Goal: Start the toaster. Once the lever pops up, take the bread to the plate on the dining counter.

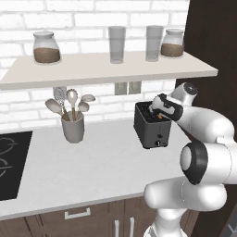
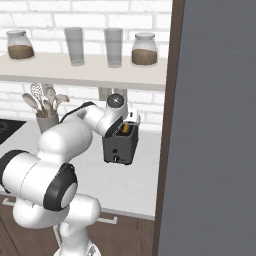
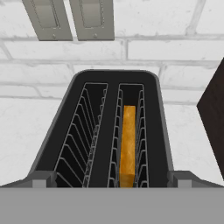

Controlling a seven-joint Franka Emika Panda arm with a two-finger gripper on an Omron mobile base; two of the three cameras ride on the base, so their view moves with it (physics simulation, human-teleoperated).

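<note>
Bread [image 3: 127, 146]: one slice stands on edge, sunk down in one of the two slots, the right-hand one in the hand view; its golden-brown top edge is what shows, also as an orange sliver in the right base view [image 2: 124, 129].
Toaster [image 1: 151, 127]: dark boxy body on the pale kitchen surface [image 1: 83, 171], close to the brick wall and just beside the dark tall cabinet [image 1: 213, 46]; the other slot is empty wire rack.
Pincer [image 1: 156, 109]: directly over the toaster's top, looking down into the slots; both dark fingertips [image 3: 41, 180] sit at the near corners of the toaster, spread wide with nothing between them.
Key relation: the bread lies straight below and slightly ahead of the pincer; its long axis runs along the slot, away from the hand and toward the wall, so the spread jaws bracket the toaster across its width.
Step, as I judge it: the lever on the front face lies below and nearer than the slots, so starting calls for the hand to come back and down; the lever's position cannot be made out.
Around: grey utensil cup [image 1: 73, 127] well to the left, black hob [image 1: 11, 162] at the surface's far left, shelf [image 1: 106, 69] above with jars and glasses, two wall switches [image 3: 68, 17] behind the toaster.
Writing: no brand, label or lettering legible anywhere.
</note>
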